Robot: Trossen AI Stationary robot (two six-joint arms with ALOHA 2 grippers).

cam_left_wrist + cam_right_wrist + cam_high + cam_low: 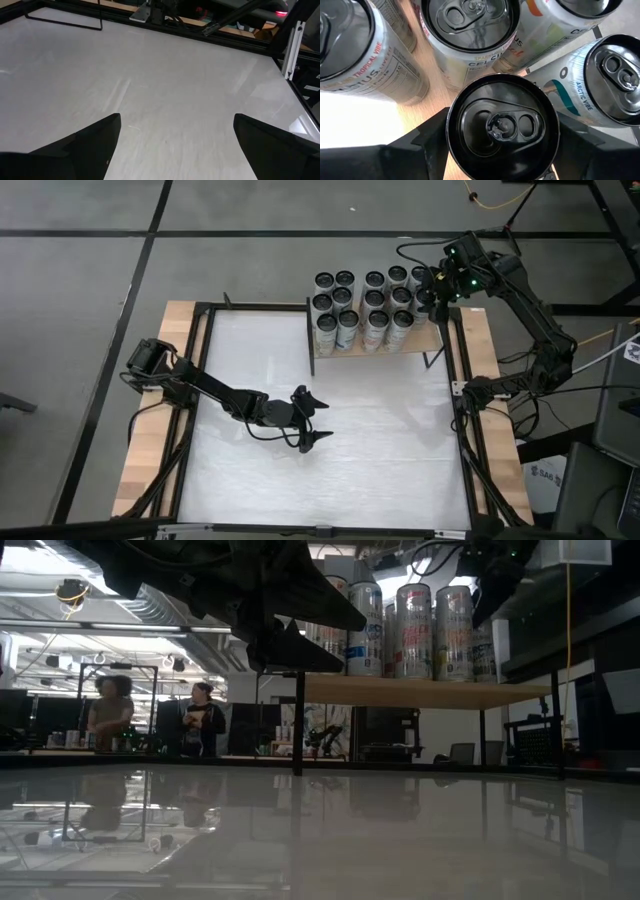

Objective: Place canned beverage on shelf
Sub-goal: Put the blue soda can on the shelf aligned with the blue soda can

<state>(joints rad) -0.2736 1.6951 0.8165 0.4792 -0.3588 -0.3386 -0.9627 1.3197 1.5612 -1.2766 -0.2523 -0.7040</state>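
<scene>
The right gripper (pixel 502 145) holds a can (pixel 502 125) above the shelf (pixel 425 340) at the table's 1 o'clock. Lower it upright between neighbouring cans. The left gripper (pixel 312 418) waits mid-table, jaws wide.

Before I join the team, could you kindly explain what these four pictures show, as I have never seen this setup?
Two dark robot arms work at a white table. One picture looks straight down, one looks level across the tabletop, and one comes from each arm's wrist. A small wooden shelf at the far edge holds upright drink cans. The right gripper is over the shelf's right end, shut on a black-topped can. The left gripper waits open above the bare middle of the table, holding nothing. Two people stand in the room behind.
</scene>
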